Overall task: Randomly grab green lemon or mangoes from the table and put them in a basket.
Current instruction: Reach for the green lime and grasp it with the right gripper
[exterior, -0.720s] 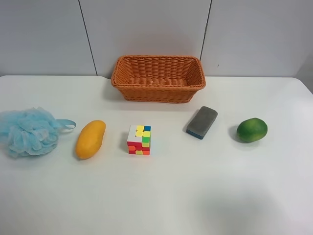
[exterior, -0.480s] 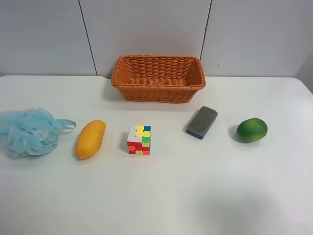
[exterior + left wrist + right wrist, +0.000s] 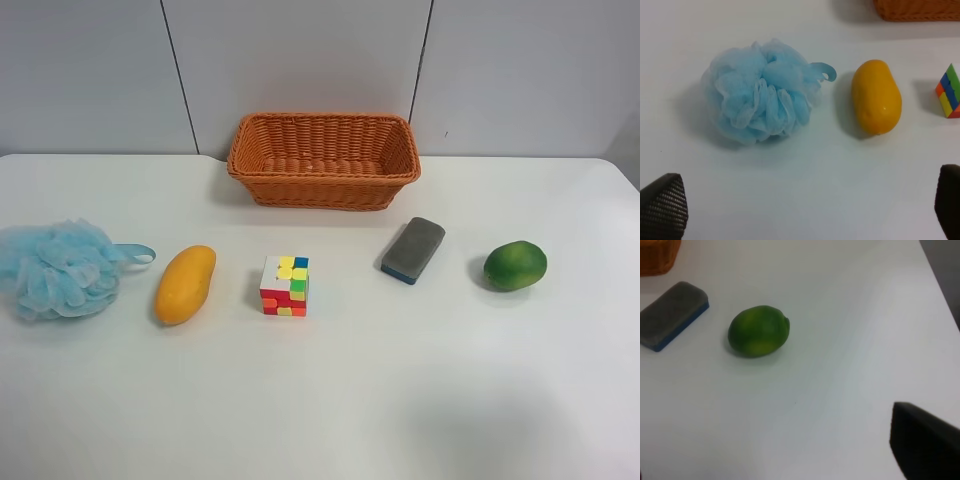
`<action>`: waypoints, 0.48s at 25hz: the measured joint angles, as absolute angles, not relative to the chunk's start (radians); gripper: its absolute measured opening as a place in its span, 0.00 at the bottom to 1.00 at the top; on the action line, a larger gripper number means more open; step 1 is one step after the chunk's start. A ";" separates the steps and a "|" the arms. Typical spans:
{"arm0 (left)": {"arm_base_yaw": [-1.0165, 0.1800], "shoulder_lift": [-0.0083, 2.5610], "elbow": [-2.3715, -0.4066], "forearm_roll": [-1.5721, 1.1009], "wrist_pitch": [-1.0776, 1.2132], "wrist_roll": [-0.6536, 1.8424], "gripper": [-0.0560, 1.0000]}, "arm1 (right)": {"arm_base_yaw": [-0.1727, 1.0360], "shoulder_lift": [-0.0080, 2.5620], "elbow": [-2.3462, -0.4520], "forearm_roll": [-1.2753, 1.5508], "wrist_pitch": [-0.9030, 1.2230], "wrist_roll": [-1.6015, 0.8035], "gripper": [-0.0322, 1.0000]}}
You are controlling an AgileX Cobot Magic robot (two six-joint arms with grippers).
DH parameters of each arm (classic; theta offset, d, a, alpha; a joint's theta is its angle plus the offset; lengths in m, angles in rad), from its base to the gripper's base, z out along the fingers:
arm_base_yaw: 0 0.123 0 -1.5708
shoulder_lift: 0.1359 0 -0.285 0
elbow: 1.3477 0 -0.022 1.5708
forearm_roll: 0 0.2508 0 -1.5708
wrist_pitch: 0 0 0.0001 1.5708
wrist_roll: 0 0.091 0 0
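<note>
Where the table [image 3: 330,400] met the wall at twelve o'clock, the basket [image 3: 322,160] sat; the mango [image 3: 185,284] lay at nine from the cube [image 3: 285,286], the green lemon [image 3: 515,265] at three, with open tabletop around both. Right wrist: the lemon lay near the eraser; one finger [image 3: 922,442] of the right gripper showed, its opening untellable. Left wrist: the left gripper [image 3: 807,200] gaped wide, empty.

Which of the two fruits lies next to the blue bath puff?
The mango, orange-yellow and elongated, lies beside the puff; the green lemon sits by the eraser.
</note>
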State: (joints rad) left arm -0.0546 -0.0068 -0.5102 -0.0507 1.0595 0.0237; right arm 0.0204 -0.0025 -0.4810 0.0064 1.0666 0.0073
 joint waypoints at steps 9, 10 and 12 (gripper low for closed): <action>-0.055 -0.007 -0.510 -0.051 1.060 0.024 0.99 | 0.020 0.310 -0.669 -0.012 1.095 0.070 0.99; -0.055 -0.007 -0.510 -0.051 1.060 0.024 0.99 | 0.020 0.364 -0.698 -0.013 1.113 0.070 0.99; -0.055 -0.007 -0.510 -0.051 1.060 0.024 0.99 | 0.020 0.493 -0.769 -0.014 1.149 0.070 0.99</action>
State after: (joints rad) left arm -0.0546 -0.0068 -0.5102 -0.0507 1.0595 0.0237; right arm 0.0204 0.4933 -0.7694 -0.0138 1.1485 0.0699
